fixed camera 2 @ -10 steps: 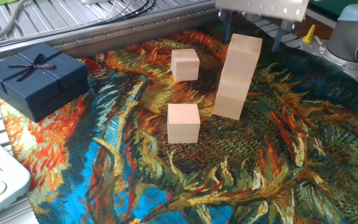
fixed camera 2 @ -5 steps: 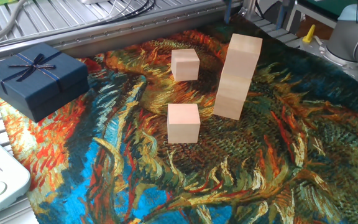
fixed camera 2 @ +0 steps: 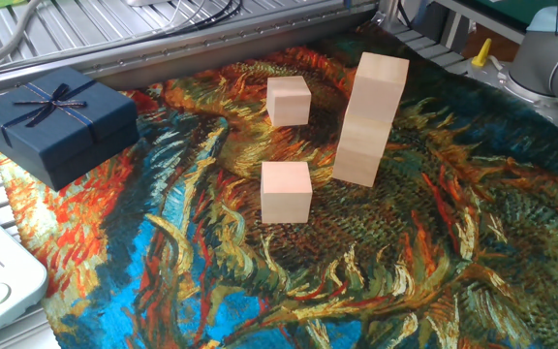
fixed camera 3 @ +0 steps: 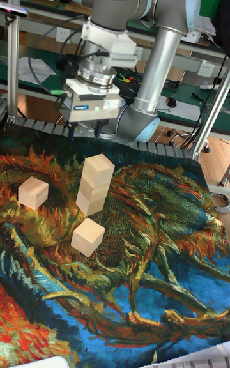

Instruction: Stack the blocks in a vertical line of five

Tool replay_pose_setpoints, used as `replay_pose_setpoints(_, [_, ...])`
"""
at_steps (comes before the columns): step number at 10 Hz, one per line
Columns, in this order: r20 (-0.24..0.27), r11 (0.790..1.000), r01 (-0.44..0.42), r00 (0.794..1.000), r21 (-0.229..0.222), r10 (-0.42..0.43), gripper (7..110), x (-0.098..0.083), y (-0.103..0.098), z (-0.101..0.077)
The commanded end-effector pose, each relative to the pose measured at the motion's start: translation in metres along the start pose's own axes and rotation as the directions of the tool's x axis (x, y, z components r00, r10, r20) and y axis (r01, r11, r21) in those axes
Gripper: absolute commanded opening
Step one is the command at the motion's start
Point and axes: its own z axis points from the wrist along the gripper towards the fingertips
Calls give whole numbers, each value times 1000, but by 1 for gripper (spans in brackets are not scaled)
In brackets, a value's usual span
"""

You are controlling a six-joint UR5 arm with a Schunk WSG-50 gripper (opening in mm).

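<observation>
1. Three blocks form a stack [fixed camera 2: 368, 118] right of centre on the painted cloth [fixed camera 2: 473, 233] that covers the worktop; the column leans a little, so it will not take a careless touch.
2. Two blocks are loose: the near block [fixed camera 2: 287, 191] sits just left of the stack's foot, and the far block [fixed camera 2: 289, 100] lies behind it, well apart from the stack.
3. The gripper [fixed camera 3: 83, 133] hangs above and slightly behind the stack in the tall fixed view — empty, fingers seemingly parted, though they are small and dark here. It is out of the fixed view.
4. Judged from this, the next pick lies down and to the left of the gripper, the far block being the closer target. The cubes have no long axis, so only their yaw matters.
5. Room is good — open cloth surrounds both loose blocks; the navy gift box [fixed camera 2: 56, 121] stands far left, clear of any path. The main risk is brushing the stack on descent.
</observation>
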Motion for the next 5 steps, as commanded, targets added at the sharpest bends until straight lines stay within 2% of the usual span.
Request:
replay_pose_setpoints(1, [-25,999,-40,999,11,40,66,15,-2,-2])
replay_pose_setpoints(2, [16,996,-16,1000,-85,17,66,4,21,-3])
replay_pose_setpoints(3, [37,986,-15,999,-166,22,66,-1,41,-6])
replay_pose_setpoints(4, [15,985,-70,997,-158,74,7,2,39,-5])
replay_pose_setpoints(5, [-44,983,-154,988,-100,151,7,16,26,-3])
